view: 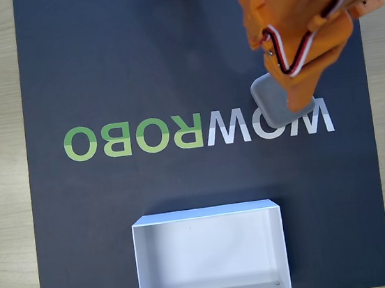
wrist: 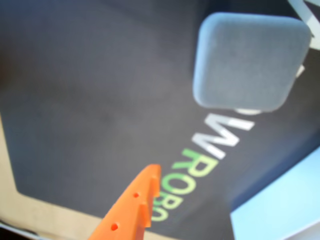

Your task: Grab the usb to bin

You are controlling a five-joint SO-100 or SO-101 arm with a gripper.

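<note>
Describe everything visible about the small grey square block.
The small matte grey square block has rounded corners and a slightly grainy, soft-looking surface. In the fixed view it lies over the white "WOW" lettering on the dark mat, partly covered by the orange gripper. The fingers do not grip it.

The dark mat (view: 134, 67) carries one printed wordmark, "WOWROBO" (view: 198, 130). In the fixed view it reads upside down, running right to left across the middle of the mat. The letters "WOW" are white and the letters "ROBO" are green. The first "W" and "O" are partly covered by the grey usb (view: 276, 98) and the orange arm (view: 303, 11). In the wrist view the same wordmark (wrist: 200, 160) appears tilted and blurred, with "W" and "ROB" legible. No other text is readable.
</note>
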